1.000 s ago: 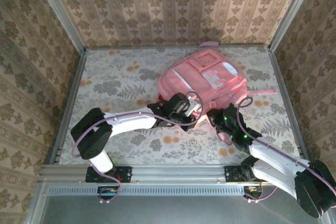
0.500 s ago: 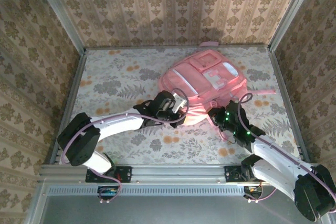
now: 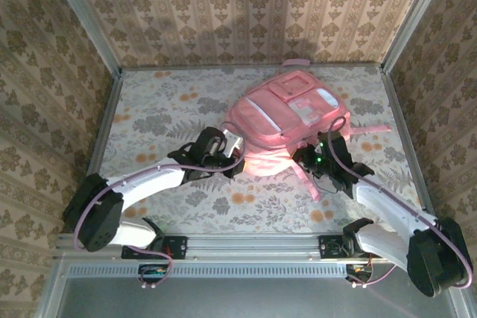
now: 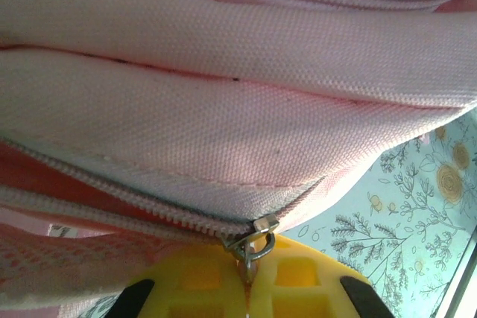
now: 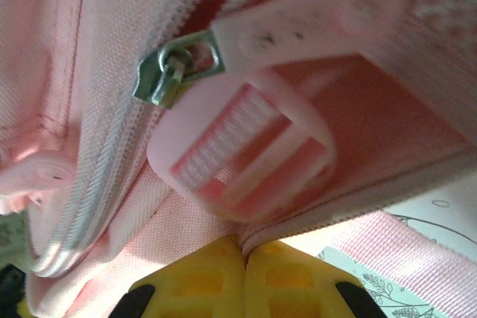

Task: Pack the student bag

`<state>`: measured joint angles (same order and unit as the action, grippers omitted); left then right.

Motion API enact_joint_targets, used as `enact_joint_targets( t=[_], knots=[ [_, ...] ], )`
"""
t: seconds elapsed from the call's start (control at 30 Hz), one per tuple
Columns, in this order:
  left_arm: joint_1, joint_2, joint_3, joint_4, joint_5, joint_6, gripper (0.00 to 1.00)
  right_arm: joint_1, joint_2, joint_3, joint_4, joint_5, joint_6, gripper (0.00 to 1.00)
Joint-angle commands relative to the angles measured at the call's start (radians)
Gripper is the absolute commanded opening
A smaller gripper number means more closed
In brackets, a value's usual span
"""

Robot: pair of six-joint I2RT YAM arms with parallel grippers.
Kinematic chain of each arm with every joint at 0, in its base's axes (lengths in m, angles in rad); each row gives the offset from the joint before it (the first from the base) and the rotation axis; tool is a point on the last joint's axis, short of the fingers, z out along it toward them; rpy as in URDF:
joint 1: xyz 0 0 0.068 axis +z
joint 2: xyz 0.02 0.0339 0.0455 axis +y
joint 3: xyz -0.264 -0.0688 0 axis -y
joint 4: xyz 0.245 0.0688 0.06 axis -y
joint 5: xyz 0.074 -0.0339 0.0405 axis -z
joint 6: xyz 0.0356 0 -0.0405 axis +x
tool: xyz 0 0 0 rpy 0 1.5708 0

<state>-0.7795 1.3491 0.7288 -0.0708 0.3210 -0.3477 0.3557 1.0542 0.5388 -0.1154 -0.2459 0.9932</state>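
Leftward along the bag's [image 3: 291,113] near edge went the left tool [image 3: 232,141] over the last second, while the right tool [image 3: 309,156] stayed at the bag's near right corner. The bag lay on the counter [image 3: 160,113], right of centre and toward the far side, front pockets up. The left tool's fingers were pinched tight on a metal zip pull [image 4: 252,243] at the bag's seam. The right tool was closed on a fold of the bag's pink fabric, just near of a pink buckle [image 5: 238,150] and a metal slider [image 5: 175,68].
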Motion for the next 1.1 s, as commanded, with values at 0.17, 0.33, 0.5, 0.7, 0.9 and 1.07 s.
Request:
enact_joint_targets(
  t=[0.17, 0.33, 0.5, 0.7, 0.9, 1.07],
  knots=[
    [-0.067, -0.106, -0.062, -0.072, -0.115, -0.014, 0.00, -0.014, 0.235, 0.248, -0.010, -0.143, -0.260, 0.00],
    [-0.143, -0.127, -0.054, -0.067, -0.132, -0.011, 0.00, 0.044, 0.353, 0.383, -0.040, -0.176, -0.339, 0.00],
    [-0.216, -0.096, -0.006, -0.072, -0.127, 0.012, 0.00, 0.068, 0.400, 0.440, -0.079, -0.148, -0.357, 0.00],
    [-0.237, -0.018, 0.054, -0.041, -0.124, 0.007, 0.00, 0.060, 0.307, 0.421, -0.201, 0.036, -0.324, 0.38],
    [-0.218, 0.038, 0.095, -0.007, -0.111, 0.000, 0.00, 0.060, 0.071, 0.253, -0.187, 0.081, -0.092, 0.47],
    [-0.217, 0.050, 0.098, 0.000, -0.099, 0.001, 0.00, 0.086, -0.066, 0.043, 0.031, -0.016, 0.186, 0.55]
  ],
)
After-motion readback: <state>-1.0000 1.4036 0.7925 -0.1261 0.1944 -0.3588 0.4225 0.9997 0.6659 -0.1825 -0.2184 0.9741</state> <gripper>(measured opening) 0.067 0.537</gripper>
